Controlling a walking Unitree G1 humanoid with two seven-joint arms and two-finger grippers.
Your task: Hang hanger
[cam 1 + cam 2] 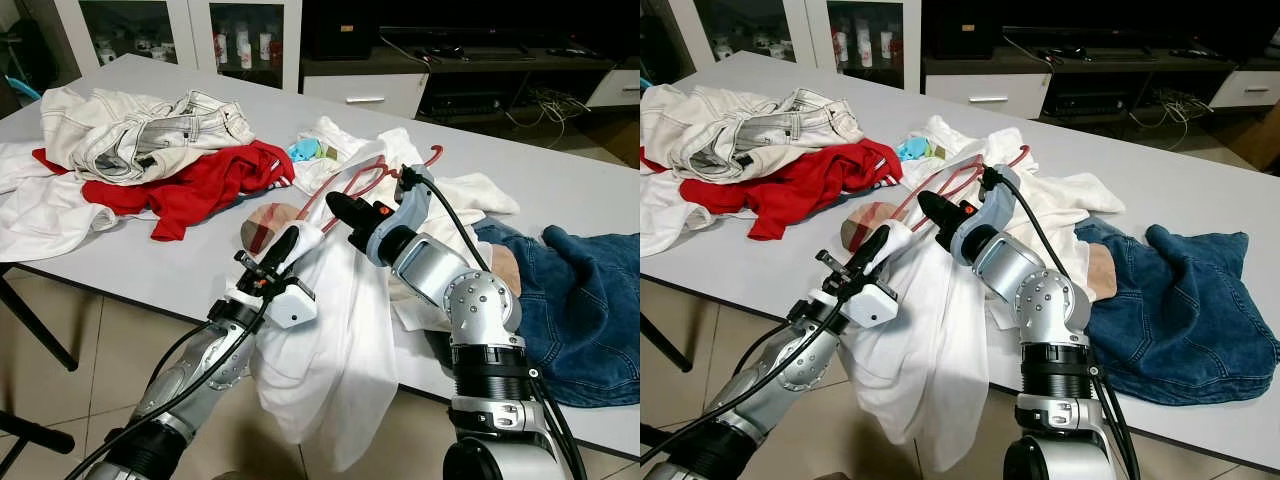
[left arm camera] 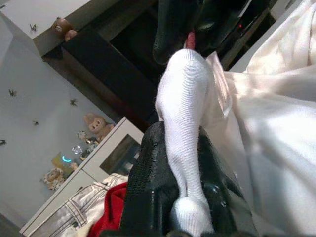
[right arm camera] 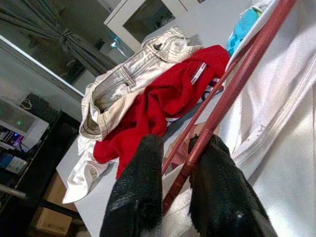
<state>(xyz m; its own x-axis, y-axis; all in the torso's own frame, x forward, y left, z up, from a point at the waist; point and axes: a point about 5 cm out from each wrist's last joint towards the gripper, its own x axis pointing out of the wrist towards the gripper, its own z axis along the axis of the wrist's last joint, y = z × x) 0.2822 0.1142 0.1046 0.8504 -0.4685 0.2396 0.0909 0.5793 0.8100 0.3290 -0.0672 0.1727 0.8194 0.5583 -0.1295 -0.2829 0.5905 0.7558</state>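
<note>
Both arms are silver metal with rounded, brushed joint housings. The right arm (image 1: pixel 470 300) has a domed elbow cap ringed with small screws, above a ribbed black collar and a silver band. Black cables run along the outside of each arm. The left arm (image 1: pixel 190 375) ends in a white wrist block. The right gripper (image 1: pixel 340 208) has a small red mark near its base. Each gripper's fingers (image 3: pixel 138 197) are long, black and rough-textured, as on the left gripper (image 1: pixel 285 245).
</note>
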